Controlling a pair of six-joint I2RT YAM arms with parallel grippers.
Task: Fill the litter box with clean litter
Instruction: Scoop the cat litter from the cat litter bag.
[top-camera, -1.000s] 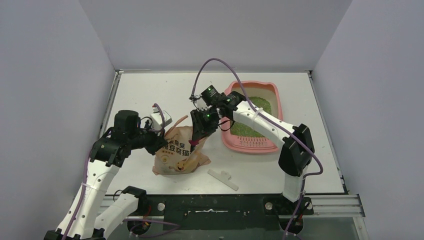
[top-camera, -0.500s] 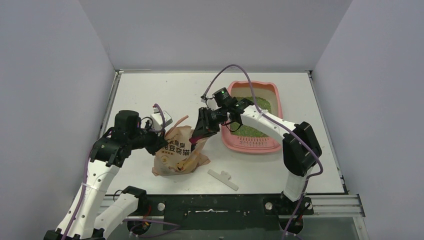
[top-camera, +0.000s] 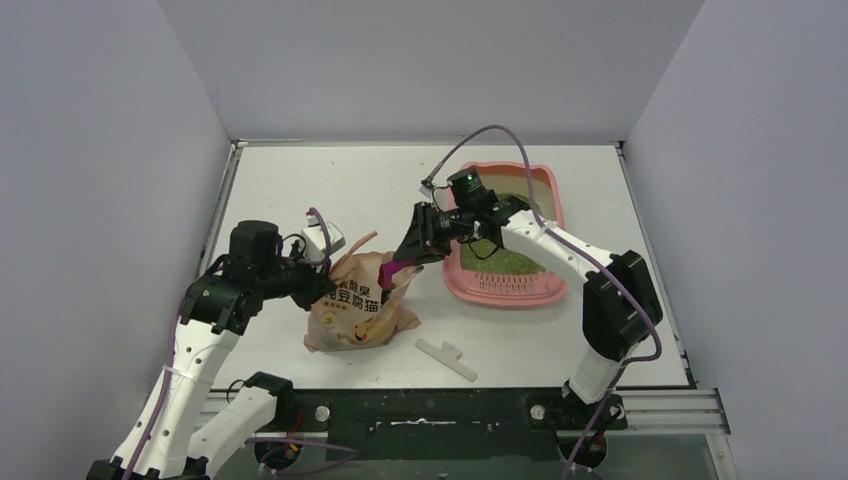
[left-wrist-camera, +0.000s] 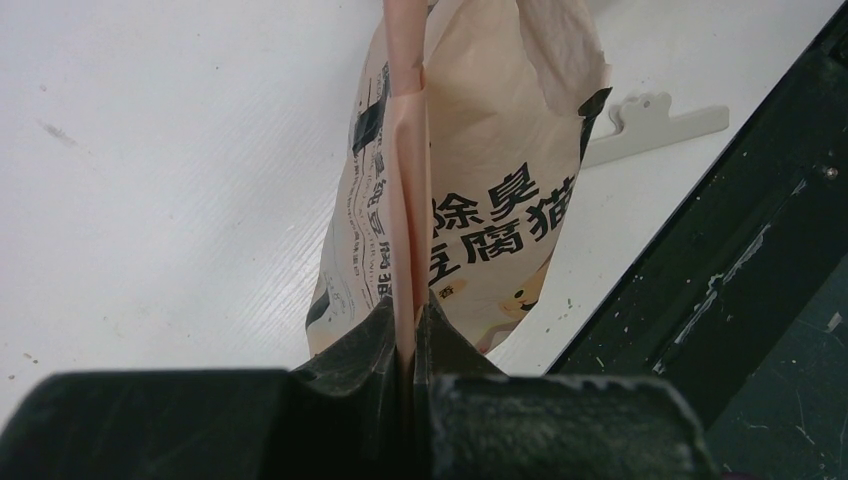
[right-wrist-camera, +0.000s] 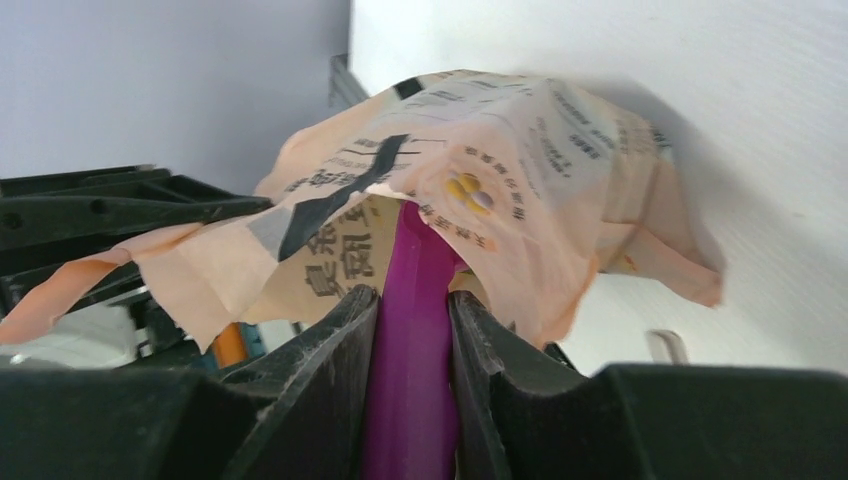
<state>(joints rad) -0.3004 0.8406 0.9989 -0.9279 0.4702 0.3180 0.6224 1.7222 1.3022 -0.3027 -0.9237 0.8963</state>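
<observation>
At the right of the table (top-camera: 300, 180) sits the litter box (top-camera: 497, 297), green litter (top-camera: 508, 262) bedding it. Left of it slumps the bag (top-camera: 355, 305), one fold pinched in the left hand (left-wrist-camera: 408, 335). Should that fold slip, the mouth may collapse onto the magenta scoop (right-wrist-camera: 410, 420) pinched by the right hand (right-wrist-camera: 412, 305), spilling granules. The right wrist and top views show the scoop under the bag's lip; only the top view shows the box.
</observation>
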